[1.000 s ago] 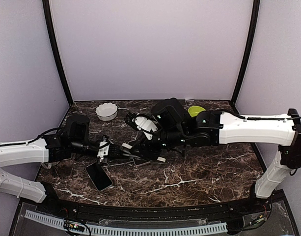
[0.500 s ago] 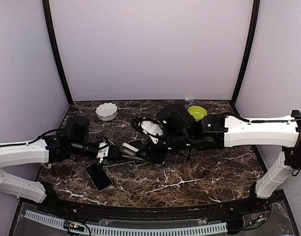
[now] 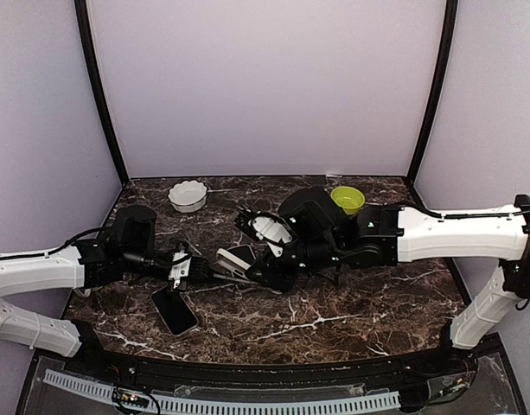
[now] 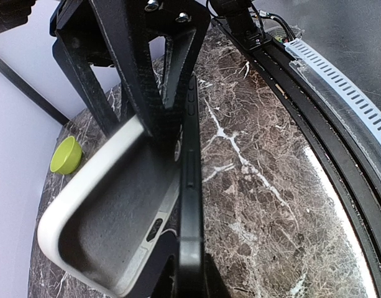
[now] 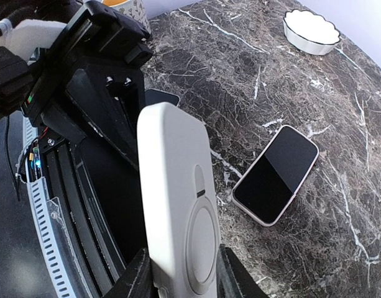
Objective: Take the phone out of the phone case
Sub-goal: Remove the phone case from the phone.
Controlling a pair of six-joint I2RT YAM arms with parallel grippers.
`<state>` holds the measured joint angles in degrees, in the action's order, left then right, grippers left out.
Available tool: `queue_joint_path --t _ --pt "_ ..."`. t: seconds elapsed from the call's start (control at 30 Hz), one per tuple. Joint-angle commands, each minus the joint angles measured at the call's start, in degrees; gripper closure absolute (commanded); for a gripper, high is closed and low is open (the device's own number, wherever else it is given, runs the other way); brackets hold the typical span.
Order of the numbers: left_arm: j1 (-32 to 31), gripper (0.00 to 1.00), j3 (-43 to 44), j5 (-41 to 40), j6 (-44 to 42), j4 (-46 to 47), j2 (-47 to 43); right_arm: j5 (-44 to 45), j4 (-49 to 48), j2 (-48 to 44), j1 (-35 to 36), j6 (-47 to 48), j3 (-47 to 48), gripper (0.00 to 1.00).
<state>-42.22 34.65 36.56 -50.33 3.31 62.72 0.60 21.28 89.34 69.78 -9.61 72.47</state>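
left gripper (image 3: 180,268): fingers pressed together on edge of black phone (image 4: 191,186). white phone case (image 5: 178,205) splayed off phone at one end. pair held above table (image 3: 360,303), just 9 o'clock of centre. right gripper (image 5: 185,276): fingers flanked case closely; clamped or not, i could not tell. judged phone stiff, slick, glass-faced, fairly heavy: pinch by side edges. judged case light, bendy: take by rim, peel corner away. spare handset (image 3: 174,309) lay at 7 o'clock of pair.
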Motion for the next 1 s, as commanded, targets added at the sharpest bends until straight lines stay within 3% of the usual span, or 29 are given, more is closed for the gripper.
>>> queue_joint_path --t 0.0,0.67,0.83,0.97 --pt "1.34 1.00 1.03 -0.48 1.59 9.66 -3.13 -3.33 4.63 -1.11 1.84 -1.91 -2.93 0.68" --pt "2.09 1.00 0.77 -1.63 1.32 10.03 -3.74 -3.04 5.54 -3.36 2.10 -4.77 -5.61 0.79" --pt "2.33 1.00 0.57 -2.74 0.95 9.90 -3.86 -2.93 5.30 -7.44 2.11 -9.36 -9.08 0.93" --pt "2.67 1.00 0.25 -3.75 0.48 9.79 -4.23 2.77 6.11 -15.67 1.97 -15.53 -15.50 1.00"
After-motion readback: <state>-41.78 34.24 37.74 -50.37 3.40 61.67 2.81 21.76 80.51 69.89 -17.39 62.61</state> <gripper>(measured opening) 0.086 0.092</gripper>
